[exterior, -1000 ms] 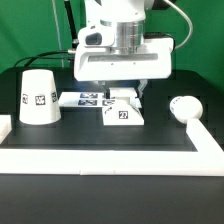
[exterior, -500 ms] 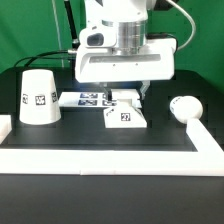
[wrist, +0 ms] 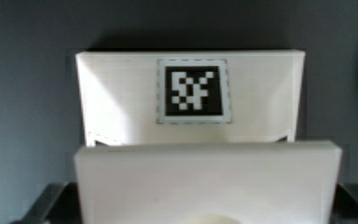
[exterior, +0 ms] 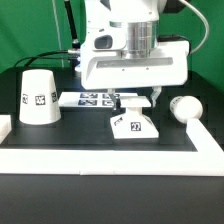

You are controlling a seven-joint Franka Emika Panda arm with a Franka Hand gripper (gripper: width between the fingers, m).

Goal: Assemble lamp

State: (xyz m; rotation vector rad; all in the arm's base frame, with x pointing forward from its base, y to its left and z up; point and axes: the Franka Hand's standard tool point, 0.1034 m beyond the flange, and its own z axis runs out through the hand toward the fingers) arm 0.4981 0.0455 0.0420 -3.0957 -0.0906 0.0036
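Observation:
The slope-sided white lamp base [exterior: 133, 124] with its tag lies on the black table a little right of centre. My gripper [exterior: 140, 101] is shut on its raised top plate. In the wrist view the base [wrist: 190, 95] fills the picture, and my dark fingers [wrist: 48, 205] press on both of its sides. The cone-shaped shade [exterior: 38, 97] stands at the exterior view's left. The round-headed bulb [exterior: 182, 108] lies at the exterior view's right, apart from the base.
The marker board [exterior: 92, 99] lies flat behind the base, partly under my arm. A raised white rim [exterior: 110, 158] runs along the table's front and sides. A green wall stands behind.
My gripper has moved toward the exterior view's right and toward the front, taking the base with it. The shade and bulb have not moved.

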